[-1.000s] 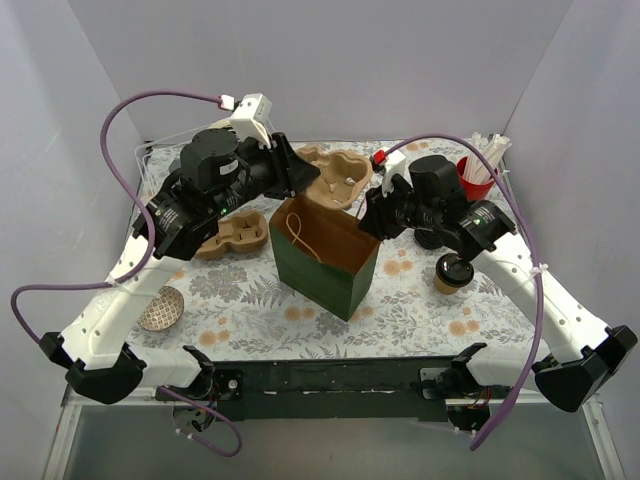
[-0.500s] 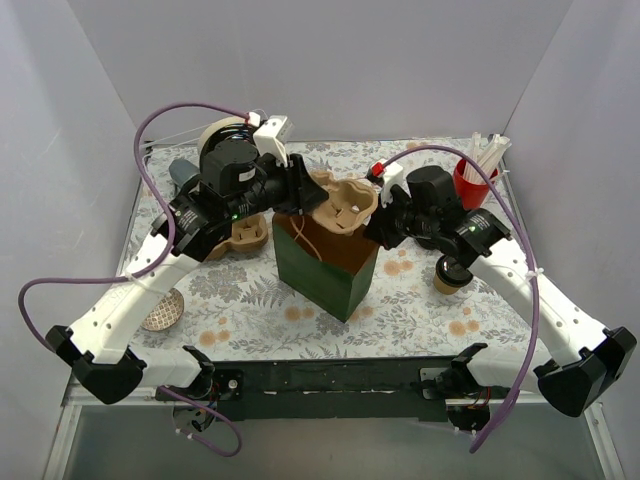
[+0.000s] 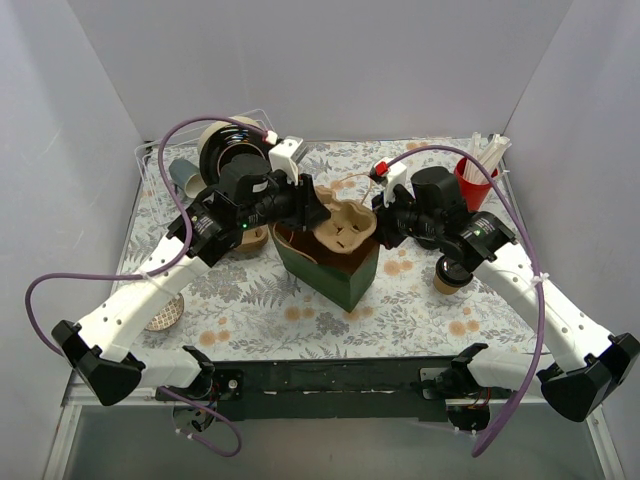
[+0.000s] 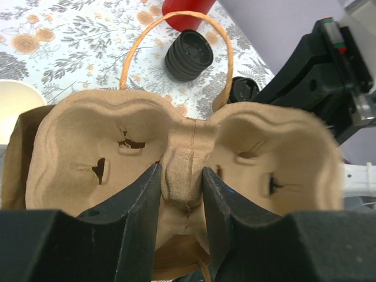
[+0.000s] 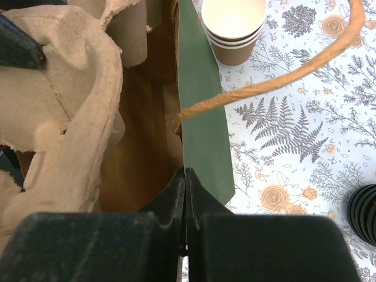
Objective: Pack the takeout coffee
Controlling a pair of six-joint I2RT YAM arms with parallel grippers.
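The takeout coffee [image 3: 452,272], a tan cup with a black lid, stands on the table right of the bag, under my right arm. My left gripper [image 3: 312,208] is shut on the centre ridge of a tan pulp cup carrier [image 3: 342,228] and holds it tilted in the mouth of the green-and-brown paper bag [image 3: 335,275]. The left wrist view shows the fingers [image 4: 141,194] pinching the carrier [image 4: 270,153]. My right gripper [image 3: 375,225] is shut on the bag's right rim. In the right wrist view it [image 5: 185,173] grips the green wall [image 5: 202,106] beside the carrier [image 5: 53,88].
A red cup with white sticks [image 3: 473,178] stands back right. A stack of black lids [image 4: 189,54] lies near it. Lidless tan cups [image 5: 233,29] stand behind the bag. A patterned dish [image 3: 160,310] lies front left. A round tub [image 3: 225,145] sits back left.
My left arm has brought the pulp carrier from above the bag down into the bag's mouth. My right gripper has closed on the bag's rim.
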